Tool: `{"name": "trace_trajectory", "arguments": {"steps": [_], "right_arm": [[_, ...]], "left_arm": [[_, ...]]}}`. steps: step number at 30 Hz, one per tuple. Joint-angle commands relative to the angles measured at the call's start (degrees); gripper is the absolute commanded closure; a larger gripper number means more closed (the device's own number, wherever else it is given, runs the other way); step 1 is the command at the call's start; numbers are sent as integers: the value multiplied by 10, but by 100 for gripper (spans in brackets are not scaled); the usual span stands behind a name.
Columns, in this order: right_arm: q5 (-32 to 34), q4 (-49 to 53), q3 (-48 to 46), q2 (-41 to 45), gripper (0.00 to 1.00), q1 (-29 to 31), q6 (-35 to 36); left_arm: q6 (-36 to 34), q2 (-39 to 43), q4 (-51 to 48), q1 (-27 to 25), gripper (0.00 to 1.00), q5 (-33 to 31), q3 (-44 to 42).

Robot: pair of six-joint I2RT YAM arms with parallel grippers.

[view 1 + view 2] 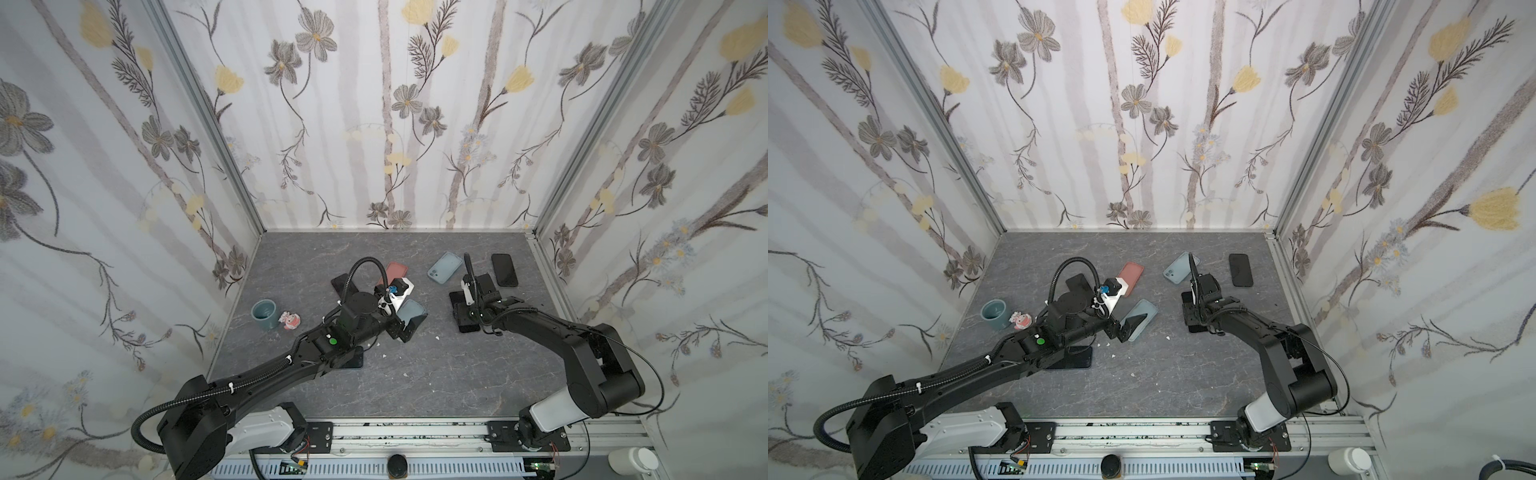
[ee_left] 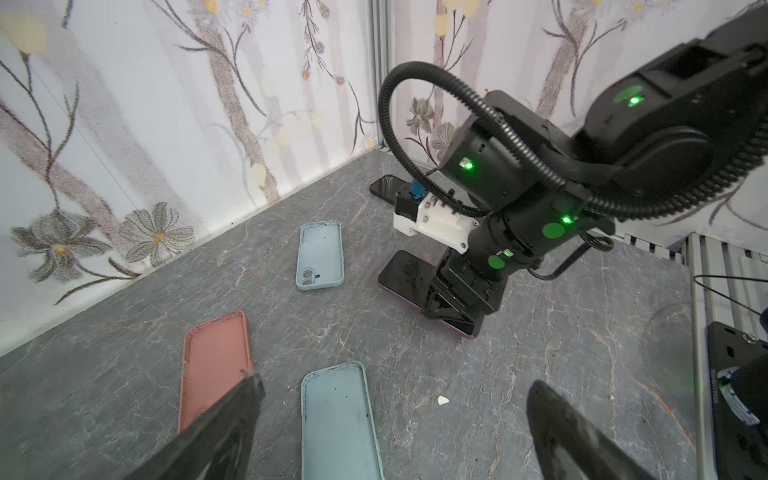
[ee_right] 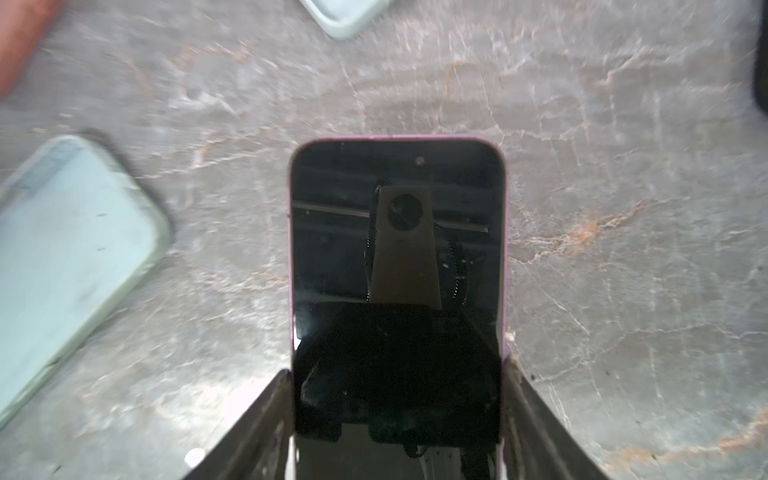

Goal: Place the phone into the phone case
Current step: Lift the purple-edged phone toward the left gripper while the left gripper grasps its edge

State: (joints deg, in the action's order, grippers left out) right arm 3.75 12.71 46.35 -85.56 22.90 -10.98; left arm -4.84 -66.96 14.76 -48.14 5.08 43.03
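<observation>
Over the grey table [image 3: 623,145], the right gripper [image 3: 397,370] is pressing its fingers against both long edges of the pink-rimmed phone [image 3: 397,232], which is being lifted. The left gripper [image 2: 397,382] is hovering wide open, holding nothing, above a light blue case [image 2: 338,419].
</observation>
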Motion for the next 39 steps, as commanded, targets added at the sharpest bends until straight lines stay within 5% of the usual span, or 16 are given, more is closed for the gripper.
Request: {"name": "trace_trajectory", "arguments": {"steps": [1,9,16,25,30,39], "right_arm": [[-11,-53,-18,42,50,13,24],[-76,-128,-90,167,50,61,79],[-82,-161,-111,236,50,136,141],[-66,-158,-89,231,51,206,183],[-45,-150,-79,217,51,225,190],[-22,-157,-80,212,51,232,189]], "left_arm": [[30,8,-9,13,0,-6,12],[136,-43,-91,62,0,24,86],[225,-133,-172,123,0,196,164],[255,-240,-237,129,30,357,230],[256,-242,-236,130,45,367,229],[254,-248,-242,130,96,378,234]]}}
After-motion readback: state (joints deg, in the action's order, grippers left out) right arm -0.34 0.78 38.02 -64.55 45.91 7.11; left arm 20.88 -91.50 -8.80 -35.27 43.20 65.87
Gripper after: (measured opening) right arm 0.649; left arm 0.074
